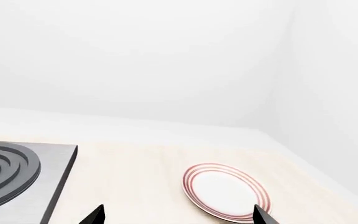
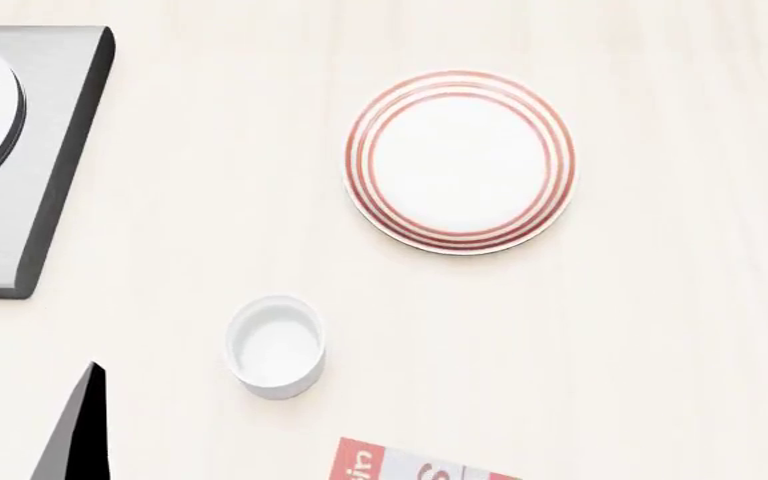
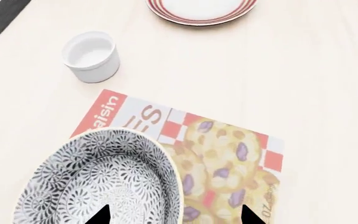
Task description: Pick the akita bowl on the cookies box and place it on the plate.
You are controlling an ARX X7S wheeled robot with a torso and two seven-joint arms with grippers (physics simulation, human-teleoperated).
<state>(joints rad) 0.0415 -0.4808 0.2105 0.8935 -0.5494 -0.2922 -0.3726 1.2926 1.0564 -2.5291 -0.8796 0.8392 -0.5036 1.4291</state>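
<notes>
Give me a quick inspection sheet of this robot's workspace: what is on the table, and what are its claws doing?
Surface: pale wood tabletop, flat.
Job's things: akita bowl sits on the cookies box; the plate holds nothing.
Clutter: small white cup standing between plate and box; stove burner at the table's left.
Grippers: right gripper open, one fingertip over the bowl's inside, the other outside its rim; left gripper open, holding nothing, facing the plate.
Cables: nothing seen.
Surroundings: plain white walls.
</notes>
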